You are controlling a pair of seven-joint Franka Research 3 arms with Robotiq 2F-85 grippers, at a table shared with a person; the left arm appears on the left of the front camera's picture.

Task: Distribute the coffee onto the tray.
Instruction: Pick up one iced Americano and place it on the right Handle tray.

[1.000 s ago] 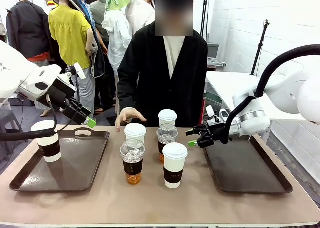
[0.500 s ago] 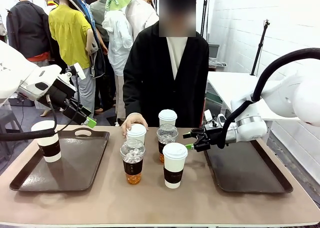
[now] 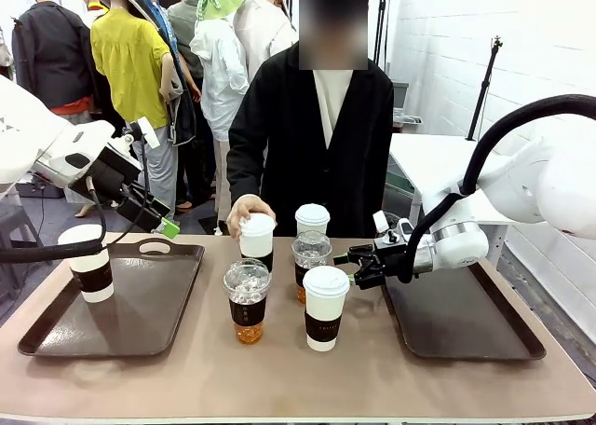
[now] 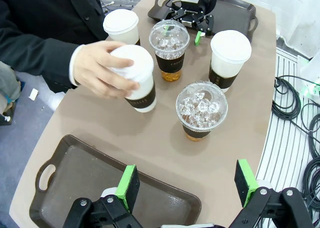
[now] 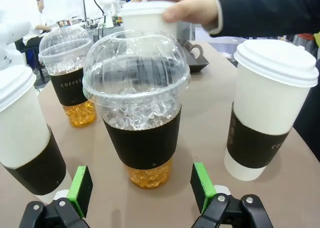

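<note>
Here five coffee cups [image 3: 326,304] stand at the middle of the bench [image 3: 298,378], smooth white paper with flat lids or clear domed plastic over ice and amber drink, all dark-sleeved; a person's hand [image 3: 244,211] grips the lid of one paper cup [image 3: 257,243]. The right wrist view sets the right gripper [image 5: 141,187], jaws apart, before a domed cup [image 5: 137,113], while the front view adds a sixth cup [image 3: 90,262] on the left tray [image 3: 140,322], near the left gripper [image 4: 187,183], also spread

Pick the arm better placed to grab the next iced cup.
Likely right. The right gripper is open, level with the rear iced cup and pointing at it from close beside. The left gripper hangs open above the left tray, much farther from it.
</note>
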